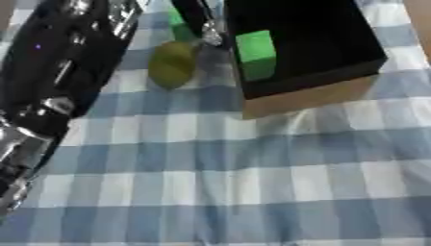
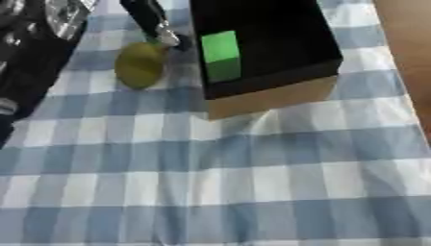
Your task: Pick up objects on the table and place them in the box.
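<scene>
The robot's left arm (image 1: pixel 63 72) fills the left edge as a black and silver mass. Its left hand (image 1: pixel 202 21) reaches to the far middle of the surface (image 1: pixel 252 182), showing only dark fingers with a silver tip; whether they are apart or together cannot be told. Just left of them lies an olive-green rounded fruit (image 1: pixel 172 64), close to the fingers. Right of it stands the box (image 1: pixel 336 89), black inside, holding a green block (image 1: pixel 256 54).

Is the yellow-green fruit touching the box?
Apart. The right eye view shows a strip of checked cloth between the fruit and the box.
</scene>
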Motion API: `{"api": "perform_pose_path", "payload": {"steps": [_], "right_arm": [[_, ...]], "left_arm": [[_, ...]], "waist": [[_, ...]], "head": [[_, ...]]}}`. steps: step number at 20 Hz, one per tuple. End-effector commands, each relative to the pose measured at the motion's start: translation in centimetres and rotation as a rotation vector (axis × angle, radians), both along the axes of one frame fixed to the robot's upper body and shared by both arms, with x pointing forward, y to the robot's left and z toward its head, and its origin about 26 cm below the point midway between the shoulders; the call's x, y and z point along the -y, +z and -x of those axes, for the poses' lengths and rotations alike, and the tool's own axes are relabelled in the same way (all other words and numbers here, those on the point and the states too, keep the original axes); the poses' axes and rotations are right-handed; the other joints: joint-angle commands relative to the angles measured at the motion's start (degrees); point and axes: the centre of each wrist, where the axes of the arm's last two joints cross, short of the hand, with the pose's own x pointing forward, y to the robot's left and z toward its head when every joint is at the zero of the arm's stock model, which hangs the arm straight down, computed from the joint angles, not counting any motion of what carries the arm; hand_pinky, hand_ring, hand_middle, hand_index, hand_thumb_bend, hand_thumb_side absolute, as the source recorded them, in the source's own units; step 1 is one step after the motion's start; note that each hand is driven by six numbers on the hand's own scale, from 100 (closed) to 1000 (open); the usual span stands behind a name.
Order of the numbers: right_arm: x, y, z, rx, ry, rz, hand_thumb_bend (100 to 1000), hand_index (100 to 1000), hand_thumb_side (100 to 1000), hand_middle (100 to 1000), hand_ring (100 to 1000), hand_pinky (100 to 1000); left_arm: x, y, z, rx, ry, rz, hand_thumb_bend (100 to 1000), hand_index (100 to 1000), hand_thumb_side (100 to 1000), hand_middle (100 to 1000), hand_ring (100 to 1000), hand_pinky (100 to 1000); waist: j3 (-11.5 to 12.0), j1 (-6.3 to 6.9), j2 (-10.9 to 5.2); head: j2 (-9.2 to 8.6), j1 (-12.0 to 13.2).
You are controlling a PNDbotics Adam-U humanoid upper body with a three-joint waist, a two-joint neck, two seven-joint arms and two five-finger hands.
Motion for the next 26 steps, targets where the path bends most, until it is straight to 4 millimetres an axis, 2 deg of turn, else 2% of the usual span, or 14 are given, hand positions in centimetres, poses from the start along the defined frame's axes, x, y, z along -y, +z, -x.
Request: {"api": "perform_pose_path", "payload": {"steps": [1,9,14,22,26], "right_arm": [[0.4,0.7,0.3,0.018,-0.02,0.03,100,903,470,480,996,922],[0.5,0.3,0.4,0.013,-0.032,0.032,100,903,470,477,994,921],[0.5,0.2,0.4,0.009,-0.034,0.03,100,904,470,476,996,922],[0.4,0.2,0.4,0.014,-0.036,0.024,100,904,470,475,999,922],[0.4,0.2,0.4,0.013,-0.037,0.021,100,905,464,473,1000,923]], "left_arm": [[-3.6,1.7,-0.3,0.005,0.053,-0.097,629,887,335,795,872,885],[-7.1,-0.1,-1.9,-0.089,0.184,-0.145,621,868,409,761,840,859],[-8.1,-1.5,-3.0,-0.151,0.25,-0.179,607,869,445,752,832,853],[-8.4,-3.2,-4.1,-0.211,0.311,-0.227,601,868,480,752,832,853],[-8.6,-3.7,-4.4,-0.227,0.329,-0.238,600,865,483,750,830,852]], "waist": [[0.41,0.05,-2.14],[1.21,-0.65,-2.41],[1.16,-0.85,-2.38],[0.7,-0.9,-1.96],[0.52,-0.94,-1.71]], "head": [[0.26,-0.61],[0.72,-0.96],[0.46,-0.42],[-3.44,0.8],[-6.3,0.78]]}}
